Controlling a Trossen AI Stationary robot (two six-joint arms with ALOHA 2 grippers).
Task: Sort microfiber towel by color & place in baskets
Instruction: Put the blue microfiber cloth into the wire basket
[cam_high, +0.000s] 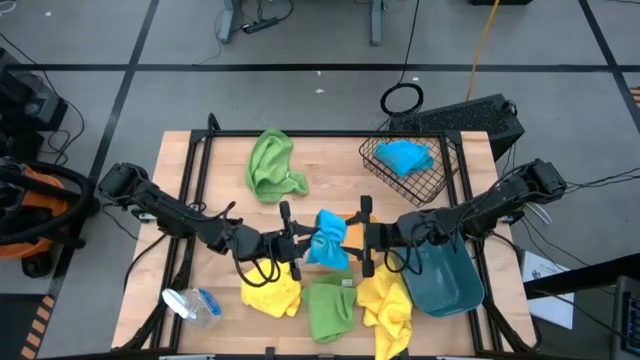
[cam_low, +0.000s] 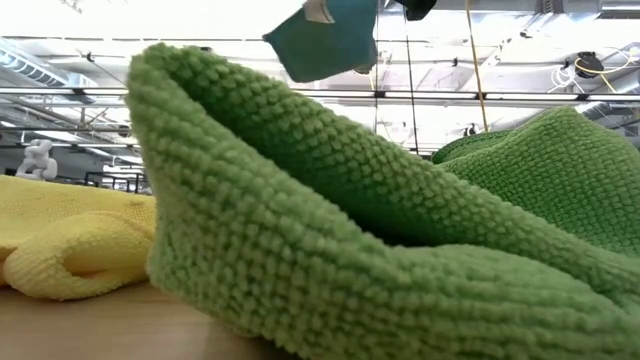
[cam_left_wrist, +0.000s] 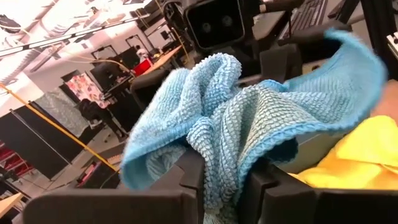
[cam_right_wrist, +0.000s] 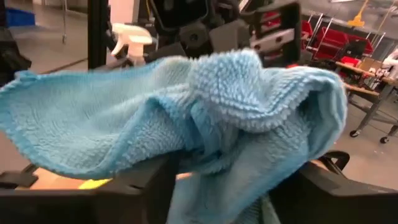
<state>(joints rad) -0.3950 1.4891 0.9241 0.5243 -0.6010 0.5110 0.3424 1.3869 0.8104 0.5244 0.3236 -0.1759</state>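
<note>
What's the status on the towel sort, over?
Left gripper shut on the blue towel mid-table. Right gripper open beside it, handoff looks done. One blue towel already in the black wire basket. Nothing in the way.

We take this for a robotics lab or workshop hall — the wooden table (cam_high: 330, 170) stands on a grey concrete floor (cam_high: 300, 100) marked with dark tape lines, cables (cam_high: 402, 98) trailing across it at the far side. Beyond the table we see a high ceiling with bright strip lights (cam_low: 560, 105) — and red storage bins (cam_right_wrist: 336, 40) on racks.
</note>
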